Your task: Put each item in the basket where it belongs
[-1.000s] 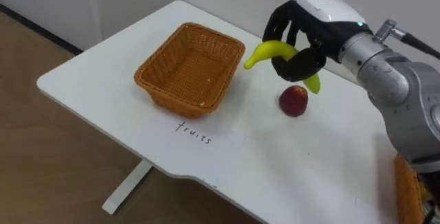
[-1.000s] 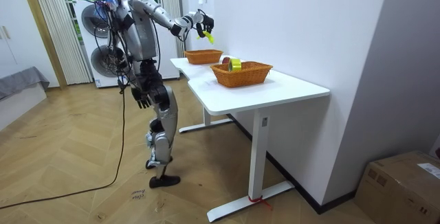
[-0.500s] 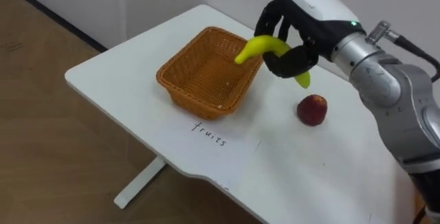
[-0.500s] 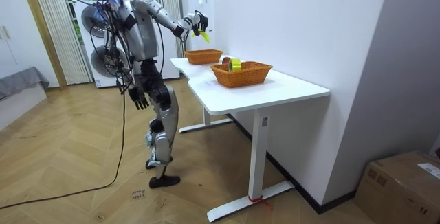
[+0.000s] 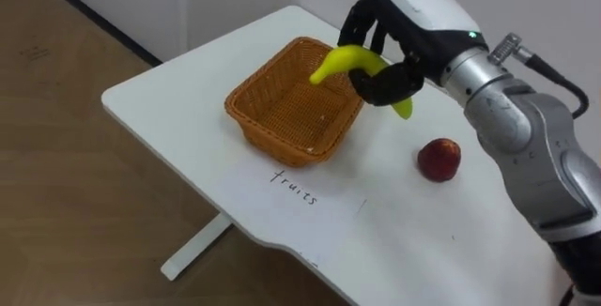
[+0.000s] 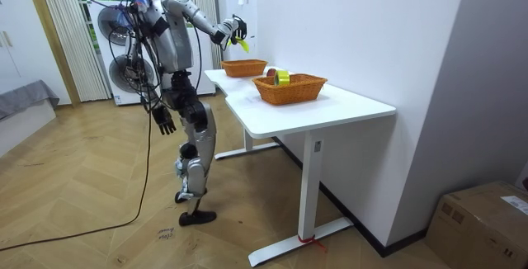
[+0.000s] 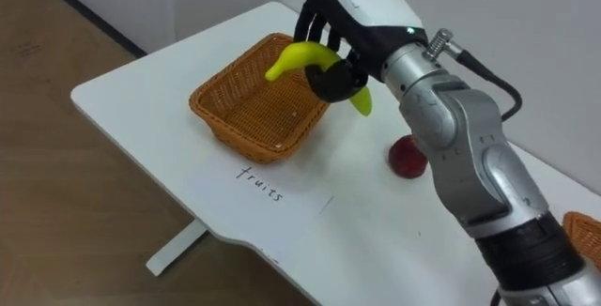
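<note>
Curling its fingers round a banana [image 5: 343, 60], the right hand [image 5: 413, 15] holds it above the right rim of the wicker basket [image 5: 282, 138], long axis left-right, left tip over the basket; left hand [image 6: 166, 121] hangs slack-fingered

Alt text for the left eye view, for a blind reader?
The right hand holds a banana above the right rim of a wicker basket on a white table. An apple lies right of the basket, a handwritten label in front of it.

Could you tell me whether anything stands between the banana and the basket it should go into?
Nothing visible does: the right hand holds the banana above the basket's rim, and the apple lies on the table, apart, to the side.
</note>
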Controlling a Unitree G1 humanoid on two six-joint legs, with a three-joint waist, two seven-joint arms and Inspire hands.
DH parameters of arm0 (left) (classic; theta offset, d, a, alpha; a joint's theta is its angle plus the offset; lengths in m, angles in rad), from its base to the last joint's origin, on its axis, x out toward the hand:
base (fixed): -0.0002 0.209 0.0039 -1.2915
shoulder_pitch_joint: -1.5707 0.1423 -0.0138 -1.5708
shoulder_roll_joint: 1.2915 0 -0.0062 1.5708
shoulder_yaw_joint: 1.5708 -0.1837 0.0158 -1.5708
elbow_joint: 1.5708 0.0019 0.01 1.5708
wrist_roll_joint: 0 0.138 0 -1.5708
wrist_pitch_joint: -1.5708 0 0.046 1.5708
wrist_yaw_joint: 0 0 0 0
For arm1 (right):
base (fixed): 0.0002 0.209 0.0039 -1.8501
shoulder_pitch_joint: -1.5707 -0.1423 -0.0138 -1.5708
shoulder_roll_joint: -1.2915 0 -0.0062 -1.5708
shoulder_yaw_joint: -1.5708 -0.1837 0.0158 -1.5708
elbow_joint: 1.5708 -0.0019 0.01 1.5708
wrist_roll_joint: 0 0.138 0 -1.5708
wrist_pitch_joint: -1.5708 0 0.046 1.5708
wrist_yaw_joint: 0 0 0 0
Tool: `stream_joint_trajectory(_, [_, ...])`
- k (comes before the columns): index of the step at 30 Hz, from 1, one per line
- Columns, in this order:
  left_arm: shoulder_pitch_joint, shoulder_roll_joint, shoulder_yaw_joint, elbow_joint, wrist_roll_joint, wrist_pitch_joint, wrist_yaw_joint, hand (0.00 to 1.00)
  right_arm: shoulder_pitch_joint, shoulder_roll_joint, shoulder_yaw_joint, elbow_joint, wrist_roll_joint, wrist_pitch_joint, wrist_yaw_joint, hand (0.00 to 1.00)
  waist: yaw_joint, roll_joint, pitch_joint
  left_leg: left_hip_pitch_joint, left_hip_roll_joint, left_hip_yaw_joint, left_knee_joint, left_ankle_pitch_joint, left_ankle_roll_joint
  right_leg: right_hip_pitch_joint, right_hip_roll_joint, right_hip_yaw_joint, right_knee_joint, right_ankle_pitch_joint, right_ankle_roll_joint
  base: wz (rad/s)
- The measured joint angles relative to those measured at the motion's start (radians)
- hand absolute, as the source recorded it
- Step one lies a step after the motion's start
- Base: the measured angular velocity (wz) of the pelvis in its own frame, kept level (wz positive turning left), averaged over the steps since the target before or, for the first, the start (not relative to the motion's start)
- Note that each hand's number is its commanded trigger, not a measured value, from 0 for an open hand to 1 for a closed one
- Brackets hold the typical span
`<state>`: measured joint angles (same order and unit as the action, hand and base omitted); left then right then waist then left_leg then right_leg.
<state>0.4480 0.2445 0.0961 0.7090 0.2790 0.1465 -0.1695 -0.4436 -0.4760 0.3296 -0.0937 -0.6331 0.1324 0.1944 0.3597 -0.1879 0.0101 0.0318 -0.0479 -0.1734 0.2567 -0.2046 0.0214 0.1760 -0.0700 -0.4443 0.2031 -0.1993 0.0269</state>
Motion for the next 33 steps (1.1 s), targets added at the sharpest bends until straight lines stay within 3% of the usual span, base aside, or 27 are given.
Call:
stream_joint_trajectory(10, [0.001, 0.002, -0.001, 0.019, 0.0, -0.003, 0.002, 0.0, 0.0, 0.0, 0.062, 0.03, -0.003, -0.018, -0.129, 1.0, 0.018, -0.01, 0.0068, -0.002, -0.001, -0.016, -0.004, 0.0, 0.0, 0.002, -0.001, -0.03, 0.0, 0.0, 0.0, 0.04])
stream_joint_trajectory(14, [0.002, 0.002, 0.0, 0.017, 0.003, -0.003, 0.001, 0.0, 0.0, 0.0, 0.083, 0.102, -0.003, -0.029, -0.131, 1.0, 0.029, -0.008, 0.0083, -0.005, -0.002, -0.025, -0.002, 0.0, 0.0, 0.003, -0.003, -0.053, -0.001, 0.0, 0.001, 0.07])
stream_joint_trajectory(26, [0.014, 0.013, -0.001, 0.015, 0.008, -0.005, 0.008, 0.0, 0.0, 0.001, 0.085, 0.175, 0.009, -0.05, -0.151, 1.0, 0.039, -0.005, 0.0095, -0.022, -0.013, -0.04, 0.003, 0.001, 0.001, -0.002, -0.007, -0.062, -0.002, -0.004, 0.007, 0.04])
stream_joint_trajectory(27, [0.014, 0.016, -0.003, 0.017, 0.006, -0.005, 0.01, 0.0, 0.0, 0.001, 0.088, 0.202, 0.01, -0.056, -0.165, 0.91, 0.041, -0.005, 0.0095, -0.024, -0.016, -0.044, 0.002, 0.002, 0.003, -0.001, -0.009, -0.077, -0.002, -0.004, 0.007, 0.14])
stream_joint_trajectory(28, [0.014, 0.019, -0.006, 0.017, 0.005, -0.005, 0.01, 0.0, 0.0, 0.001, 0.103, 0.23, 0.013, -0.054, -0.182, 0.51, 0.047, -0.006, 0.009, -0.026, -0.017, -0.047, 0.002, 0.003, 0.004, -0.001, -0.011, -0.08, -0.002, -0.004, 0.007, 0.13])
stream_joint_trajectory(30, [0.014, 0.026, -0.02, 0.017, 0.005, -0.005, 0.01, 0.0, 0.0, 0.001, 0.127, 0.27, 0.017, -0.049, -0.186, 0.0, 0.058, -0.007, 0.0086, -0.03, -0.018, -0.049, 0.004, 0.004, 0.004, -0.004, -0.012, -0.08, -0.002, -0.004, 0.007, 0.07])
stream_joint_trajectory(33, [0.014, 0.028, -0.021, 0.017, 0.006, -0.004, 0.006, 0.0, 0.0, 0.001, 0.135, 0.309, 0.035, -0.052, -0.198, 0.0, 0.065, -0.009, 0.0071, -0.056, -0.018, -0.054, 0.015, 0.003, 0.005, -0.022, -0.013, -0.089, -0.001, -0.004, 0.007, 0.08])
